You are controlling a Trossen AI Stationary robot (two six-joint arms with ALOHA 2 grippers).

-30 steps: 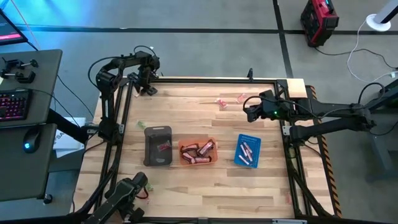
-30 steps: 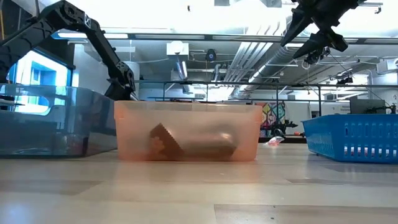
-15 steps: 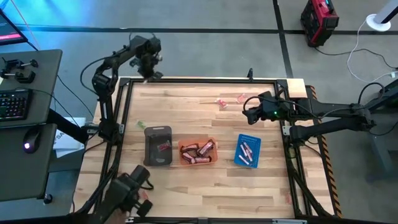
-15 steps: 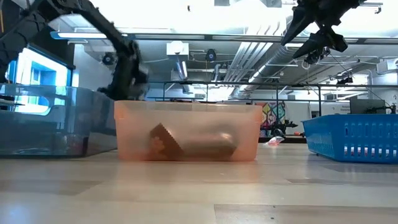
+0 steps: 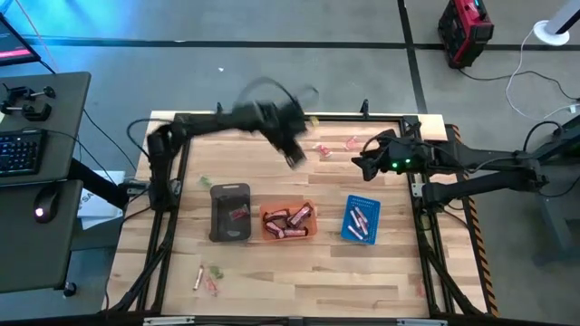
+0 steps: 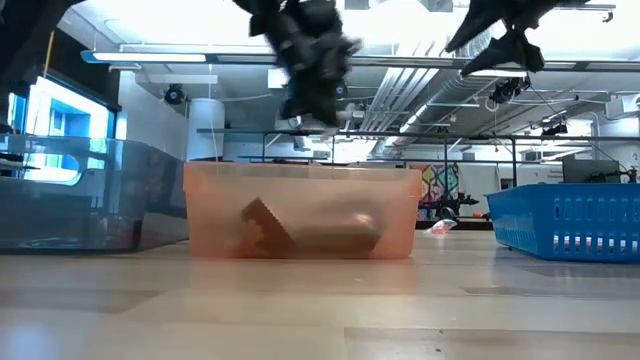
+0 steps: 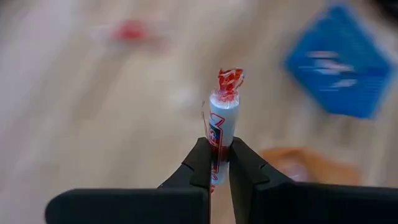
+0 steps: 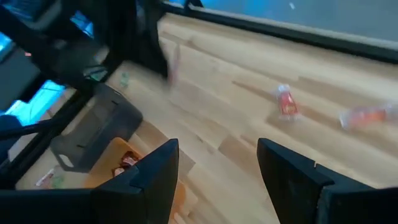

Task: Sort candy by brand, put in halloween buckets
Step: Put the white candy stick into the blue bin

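Observation:
My left gripper (image 7: 216, 149) is shut on a small candy (image 7: 224, 115), a white roll with red twisted wrapper ends. It hangs blurred above the table's far middle (image 5: 292, 149), beyond the orange bucket (image 5: 288, 221). The dark grey bucket (image 5: 230, 211) and the blue bucket (image 5: 361, 220) stand on either side of the orange one, and each holds candy. My right gripper (image 5: 362, 163) is open above the far right, near two loose candies (image 5: 323, 149) lying on the wood. My left gripper pinches the candy's near end (image 7: 214, 138) between its two fingertips. The roll lies along the fingers and sticks out past them, red twist foremost. The fingers slant down toward the table, and the candy is lifted clear.
Several loose candies lie near the front left corner (image 5: 207, 277), and a small green one (image 5: 205, 181) lies by the left edge. In the low view the orange bucket (image 6: 300, 210) stands in front, the blue bucket (image 6: 570, 220) to its right. Bare wood lies in front of the buckets.
My left gripper has swung fast from the table's far left corner toward the right along the far edge and has risen and turned. It now hangs above the far middle. My right gripper has kept nearly still.

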